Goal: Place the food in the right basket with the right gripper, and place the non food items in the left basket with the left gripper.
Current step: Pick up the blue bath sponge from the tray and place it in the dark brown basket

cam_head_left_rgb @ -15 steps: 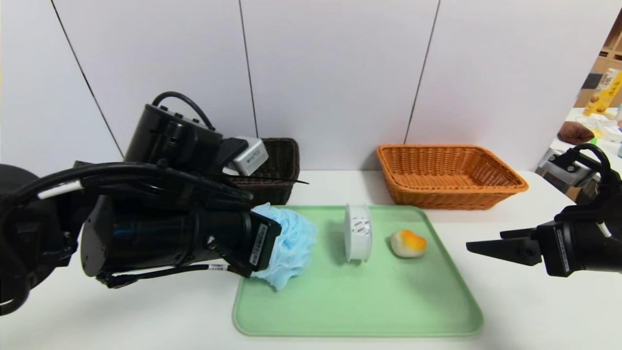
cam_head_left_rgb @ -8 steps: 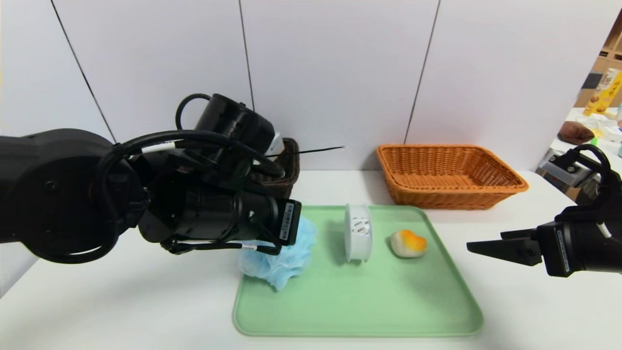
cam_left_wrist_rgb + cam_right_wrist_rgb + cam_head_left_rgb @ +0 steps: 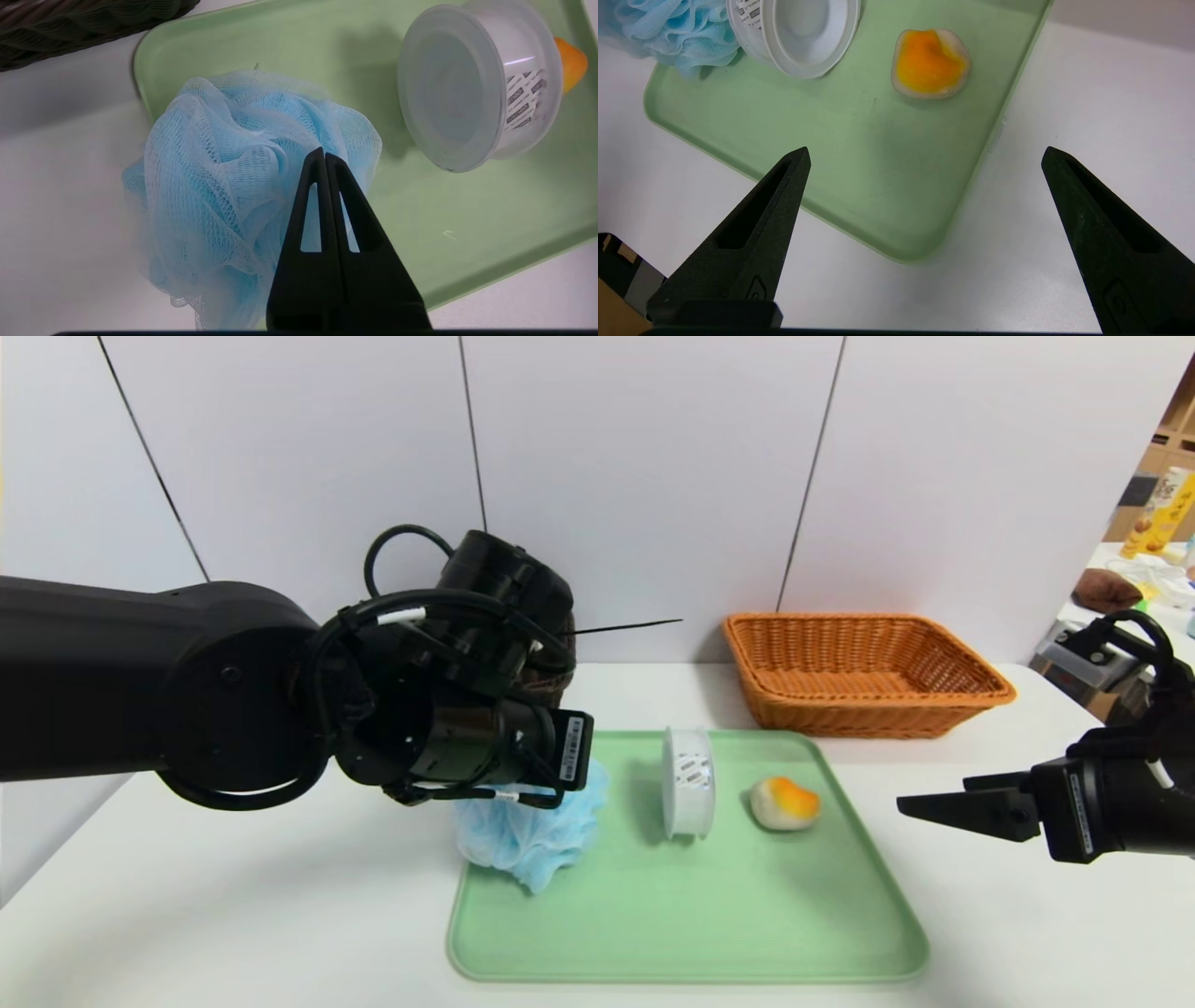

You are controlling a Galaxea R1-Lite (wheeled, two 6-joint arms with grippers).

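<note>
Left gripper [image 3: 324,156] advanced over blue loofah [image 3: 527,835], angled down, fingers together.

You have a white table [image 3: 280,915] carrying everything here. Directly on it, at the near middle, lies a pale green tray [image 3: 691,933]. Behind the tray to your right stands an orange wicker basket [image 3: 864,677], just beside the tray's far right corner. Behind the tray's far left corner stands a dark brown wicker basket [image 3: 84,21], mostly hidden in the head view. Both baskets sit against the white wall panels.
</note>
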